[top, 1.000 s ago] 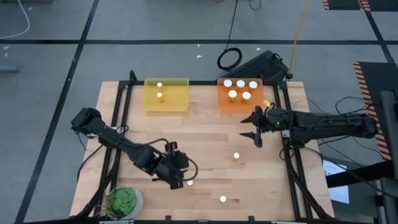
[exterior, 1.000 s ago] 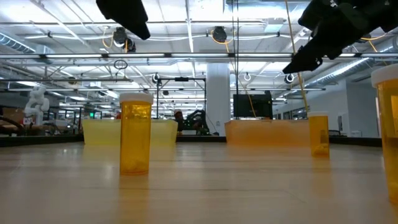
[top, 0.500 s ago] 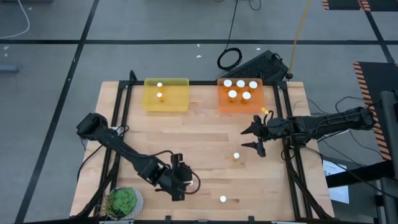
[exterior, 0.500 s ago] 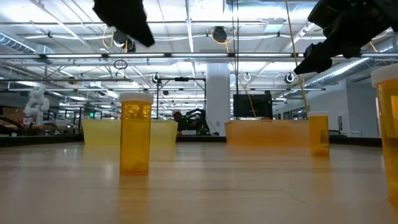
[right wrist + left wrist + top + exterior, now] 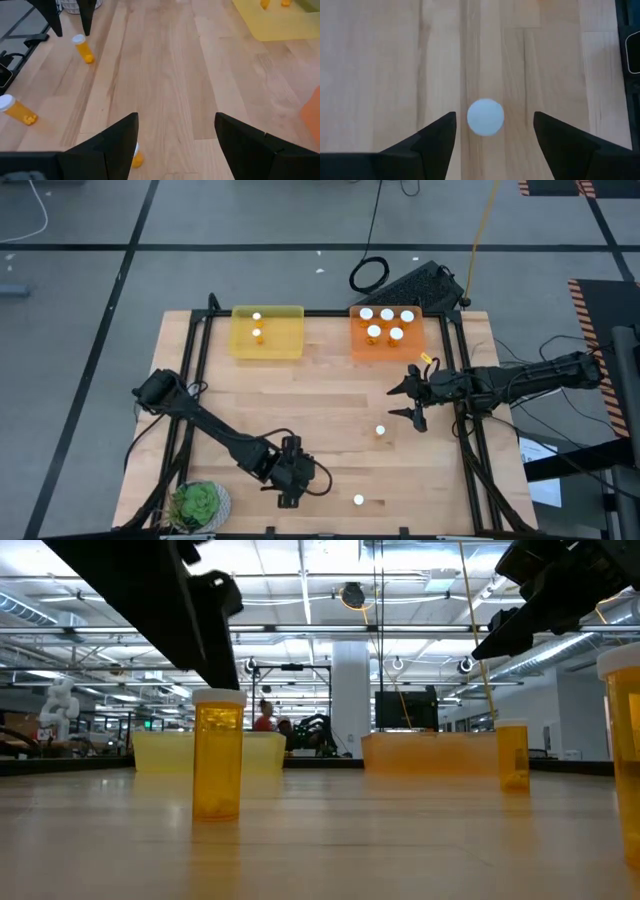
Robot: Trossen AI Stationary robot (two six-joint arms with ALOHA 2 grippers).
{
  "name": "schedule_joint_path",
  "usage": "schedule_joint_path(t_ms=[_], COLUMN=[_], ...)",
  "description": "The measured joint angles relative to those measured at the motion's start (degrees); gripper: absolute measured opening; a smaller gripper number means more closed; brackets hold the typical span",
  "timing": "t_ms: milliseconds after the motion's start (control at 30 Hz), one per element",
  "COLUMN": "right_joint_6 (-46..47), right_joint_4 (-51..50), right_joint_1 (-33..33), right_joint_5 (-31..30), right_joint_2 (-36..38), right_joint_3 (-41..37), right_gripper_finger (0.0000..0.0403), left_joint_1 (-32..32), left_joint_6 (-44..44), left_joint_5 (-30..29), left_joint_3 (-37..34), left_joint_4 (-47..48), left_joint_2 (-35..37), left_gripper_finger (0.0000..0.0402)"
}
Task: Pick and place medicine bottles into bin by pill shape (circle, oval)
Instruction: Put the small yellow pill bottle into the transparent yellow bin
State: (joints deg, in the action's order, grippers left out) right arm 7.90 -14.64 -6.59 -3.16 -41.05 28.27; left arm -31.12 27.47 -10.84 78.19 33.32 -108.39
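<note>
Nearest the table's front edge, the left gripper [image 5: 291, 486] hangs directly over a medicine bottle [image 5: 485, 116] standing upright on the wood, its round white cap between the two spread fingers [image 5: 432, 140], which do not touch it. In the low view this amber bottle [image 5: 218, 753] stands close to the camera with the dark arm slanting down just above its cap. Just beside the gripper, at the front left corner, sits a small potted green plant [image 5: 195, 504]. A second bottle [image 5: 359, 500] stands near the front edge to the right of the gripper, and a third [image 5: 380, 430] stands farther in, toward the right.

The right gripper [image 5: 410, 400] hovers above the table just beyond that third bottle, fingers open and empty.

Along the far edge, the yellow bin [image 5: 267, 332] holds two bottles and the orange bin [image 5: 387, 326] holds five white-capped ones. The two bins are well apart.

The light wooden tabletop [image 5: 330, 400] sits in a black frame on a grey floor, with a coiled black cable [image 5: 369, 274] behind the table. Beyond, the low view shows a large hall with ceiling lights, and a person [image 5: 264, 715] far off.
</note>
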Motion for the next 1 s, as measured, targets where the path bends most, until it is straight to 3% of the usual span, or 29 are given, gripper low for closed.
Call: schedule_joint_path(t_ms=[400, 1000], right_joint_6=[-0.02, -0.04], right_joint_4=[-0.03, -0.21], right_joint_1=[0.00, 0.00], right_joint_5=[-0.01, -0.04], right_joint_2=[0.01, -0.01], right_joint_3=[0.00, 0.00], right_gripper_finger=[0.0255, 0.0255], left_joint_1=[3.52, 2.35], left_joint_6=[-5.29, -4.71], left_joint_5=[6.31, 4.73], left_joint_3=[0.68, 0.57], left_joint_4=[-0.09, 1.06], left_joint_2=[-0.72, -3.18], left_gripper_finger=[0.0253, 0.0253])
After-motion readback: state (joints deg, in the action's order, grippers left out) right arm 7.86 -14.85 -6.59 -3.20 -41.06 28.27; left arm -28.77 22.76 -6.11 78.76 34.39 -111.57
